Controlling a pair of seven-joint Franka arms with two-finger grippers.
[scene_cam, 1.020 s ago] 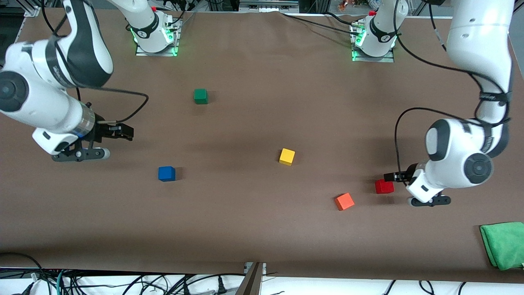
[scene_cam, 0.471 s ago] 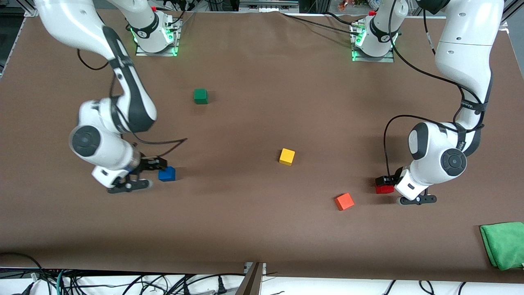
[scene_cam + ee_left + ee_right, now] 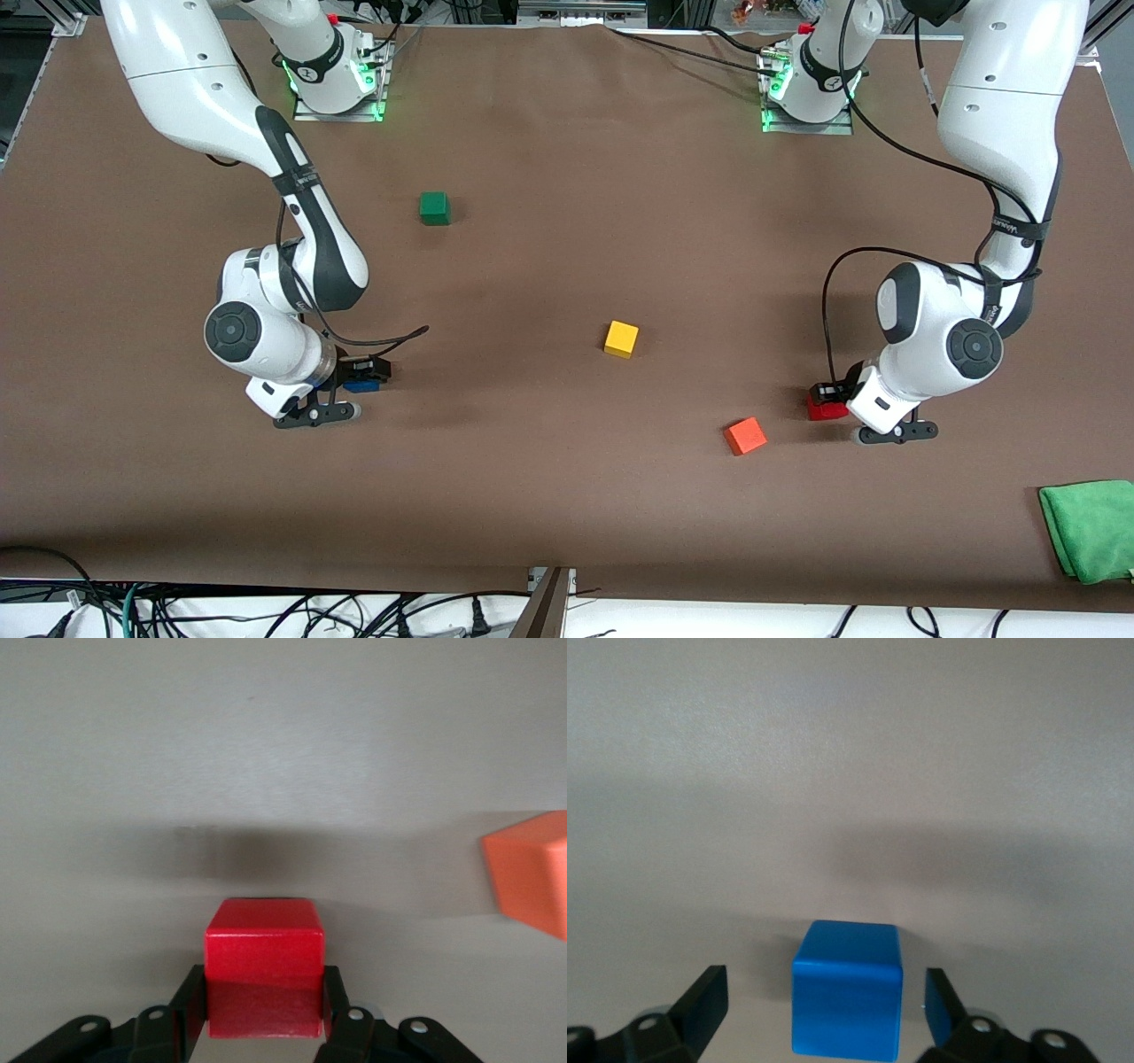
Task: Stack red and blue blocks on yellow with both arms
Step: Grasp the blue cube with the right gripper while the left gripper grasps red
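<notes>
Closing squarely before any lift. Left claw point(image 3: 263, 1014) pinched onto two sides of red point(image 3: 264, 948), down on the table point(image 3: 567, 496). Right claw point(image 3: 824, 1001) spread wide astride blue point(image 3: 849, 992), gaps on both sides, nothing held. Yellow point(image 3: 621, 339) bare at mid-table, with red at its 4 o'clock and blue at its 9. Best lifted straight up and carried high. Orange cube point(image 3: 746, 435) at red's 8 o'clock, near that path. Table edges well apart from all three.
</notes>
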